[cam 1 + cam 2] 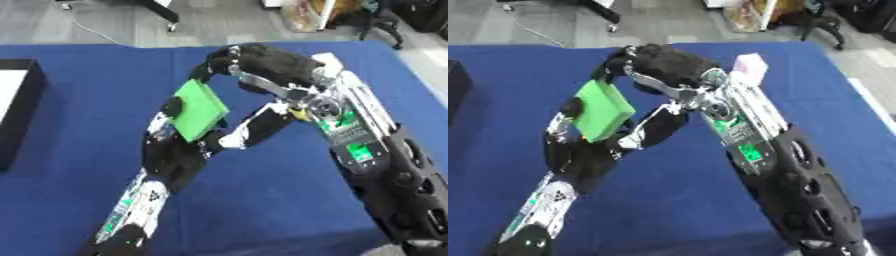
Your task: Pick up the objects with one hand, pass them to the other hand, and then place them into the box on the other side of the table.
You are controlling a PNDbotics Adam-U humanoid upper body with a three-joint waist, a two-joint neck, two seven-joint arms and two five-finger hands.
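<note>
A flat green block (199, 110) hangs tilted above the middle of the blue table (79, 75). My left hand (173, 152) rises from the lower left and holds the block's lower end, its thumb (172, 107) on the left edge. From the right, my right hand (267, 65) arches over the block; its fingers (213, 61) curl down onto the top edge and its thumb (255, 127) lies along the block's right side. Both hands touch the block at once.
A black box (19, 112) with a pale inside stands at the table's left edge. A small pink block (751, 65) sits on the cloth just behind my right forearm. Chair legs and floor show beyond the far edge.
</note>
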